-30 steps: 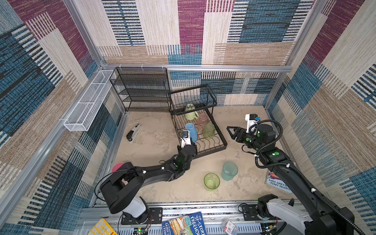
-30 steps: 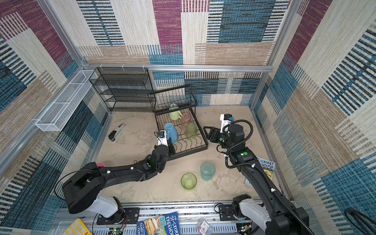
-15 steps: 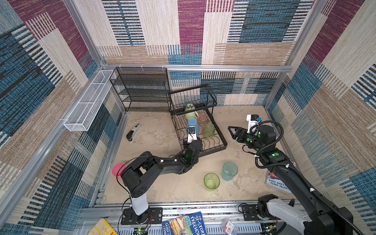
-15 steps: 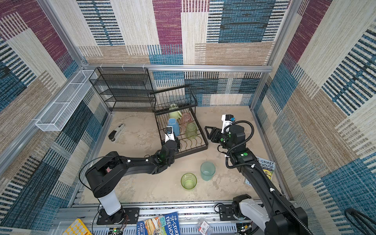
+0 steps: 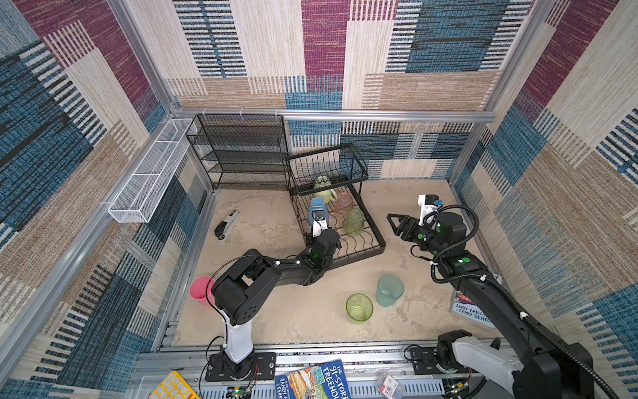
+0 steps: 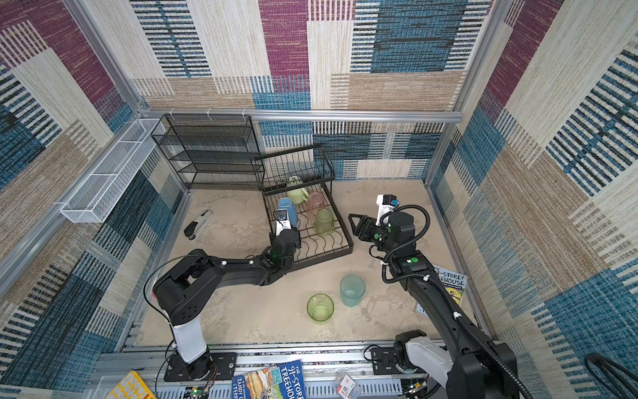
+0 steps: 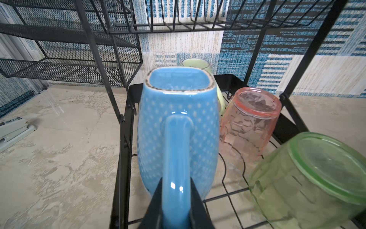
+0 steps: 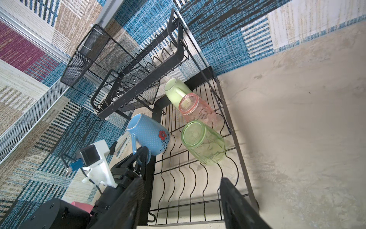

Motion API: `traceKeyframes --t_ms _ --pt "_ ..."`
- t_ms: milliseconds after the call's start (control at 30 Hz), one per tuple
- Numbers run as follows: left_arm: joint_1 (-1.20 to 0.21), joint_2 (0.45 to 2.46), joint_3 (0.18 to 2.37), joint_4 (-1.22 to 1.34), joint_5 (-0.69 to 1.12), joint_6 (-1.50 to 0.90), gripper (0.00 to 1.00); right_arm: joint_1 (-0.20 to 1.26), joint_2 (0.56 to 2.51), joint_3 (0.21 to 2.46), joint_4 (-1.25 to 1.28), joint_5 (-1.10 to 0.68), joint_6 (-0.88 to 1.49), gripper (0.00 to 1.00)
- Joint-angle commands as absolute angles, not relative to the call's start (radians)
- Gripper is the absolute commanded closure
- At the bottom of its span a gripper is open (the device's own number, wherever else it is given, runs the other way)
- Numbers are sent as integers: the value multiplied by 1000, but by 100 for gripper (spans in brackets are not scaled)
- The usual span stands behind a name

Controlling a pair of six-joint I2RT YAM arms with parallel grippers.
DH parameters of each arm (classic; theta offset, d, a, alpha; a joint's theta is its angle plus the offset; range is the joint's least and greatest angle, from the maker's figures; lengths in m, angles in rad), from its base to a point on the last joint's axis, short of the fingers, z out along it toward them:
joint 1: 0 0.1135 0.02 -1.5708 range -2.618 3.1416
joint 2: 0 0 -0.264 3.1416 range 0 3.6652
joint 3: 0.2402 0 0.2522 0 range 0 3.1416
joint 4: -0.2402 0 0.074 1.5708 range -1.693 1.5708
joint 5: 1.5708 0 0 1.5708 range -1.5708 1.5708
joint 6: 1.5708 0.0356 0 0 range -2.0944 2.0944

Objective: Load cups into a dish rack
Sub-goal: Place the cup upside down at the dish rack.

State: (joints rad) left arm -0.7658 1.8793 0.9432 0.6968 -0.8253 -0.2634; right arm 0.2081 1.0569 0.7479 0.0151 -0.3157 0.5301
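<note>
Left wrist view: our left gripper [image 7: 176, 200] clamps the light blue flowered mug [image 7: 158, 128] by its glossy handle.
We see it base-up over the wire dish rack [image 7: 123, 150] edge, mouth hidden, beside an inverted faceted pink tumbler [image 7: 249, 126] and green tumbler [image 7: 309, 178]. Right wrist view: our right gripper [image 8: 182, 178] has its jaws apart, empty. In a top view our left arm [image 5: 276, 273] half hides the opaque pink cup [image 5: 198, 292] on the worktop [image 5: 293, 321].

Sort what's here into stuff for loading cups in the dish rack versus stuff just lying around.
Job: dish rack; racked pale green mug, pink tumbler, green tumbler; blue flowered mug in the left gripper; loose green tumbler, teal tumbler, opaque pink cup.

Lying about: stapler, black mesh shelf unit, white mesh trough, two books.
</note>
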Motion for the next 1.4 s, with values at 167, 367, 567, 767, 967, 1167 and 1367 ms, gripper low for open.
traceKeyframes --t_ms 167,367,567,767,967,1167,1367 --pt "-721 1934 998 677 -792 -355 100 195 1065 732 78 -323 515 35" --pt "-695 1978 1036 673 -762 -373 100 187 1072 718 101 -326 515 35" --pt "-675 2022 1090 658 -752 -356 100 182 1070 706 120 -329 519 35" --pt "-649 2049 1146 587 -724 -389 100 178 1062 695 123 -330 523 35" --pt "-630 2057 1180 504 -694 -451 95 175 1057 688 132 -337 533 35" --pt "-621 2057 1188 464 -674 -480 84 175 1035 666 144 -340 544 35" --pt "-620 2055 1187 455 -659 -490 74 175 1010 659 133 -332 536 35"
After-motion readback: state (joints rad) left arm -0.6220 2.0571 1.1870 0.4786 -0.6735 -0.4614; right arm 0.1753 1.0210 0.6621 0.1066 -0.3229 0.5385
